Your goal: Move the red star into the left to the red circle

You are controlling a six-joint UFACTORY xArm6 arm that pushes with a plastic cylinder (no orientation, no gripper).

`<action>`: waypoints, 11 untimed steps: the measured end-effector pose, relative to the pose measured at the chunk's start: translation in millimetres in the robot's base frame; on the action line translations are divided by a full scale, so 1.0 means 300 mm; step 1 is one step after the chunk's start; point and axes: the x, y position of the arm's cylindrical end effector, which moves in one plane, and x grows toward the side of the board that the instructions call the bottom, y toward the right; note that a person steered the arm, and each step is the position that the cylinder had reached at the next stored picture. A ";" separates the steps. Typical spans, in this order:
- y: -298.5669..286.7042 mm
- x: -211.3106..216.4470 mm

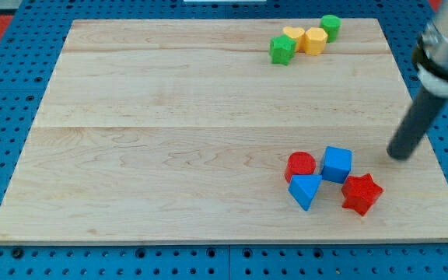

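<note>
While my tip hovers bare, holding nothing, the red star lies near, toward the view's lower left.

The tabletop is pale, light-brown wood with fine grain running across it and 1 faint seam between its planks. Around it lies a blue pegboard dotted with dark holes, with a patch of red at the view's top left corner. The red star and red circle share 1 bright red. The blue cube and blue triangle are mid-blue. The green star and green cylinder are vivid green; the yellow heart and yellow hexagon are warm yellow. The rod ending in my tip is dark grey, near black.
</note>
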 end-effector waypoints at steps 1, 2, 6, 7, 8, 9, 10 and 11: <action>-0.107 0.120; -0.355 0.127; -0.356 0.301; -0.566 0.274; -0.576 0.138; -0.610 0.009; -0.639 -0.073; -0.570 -0.066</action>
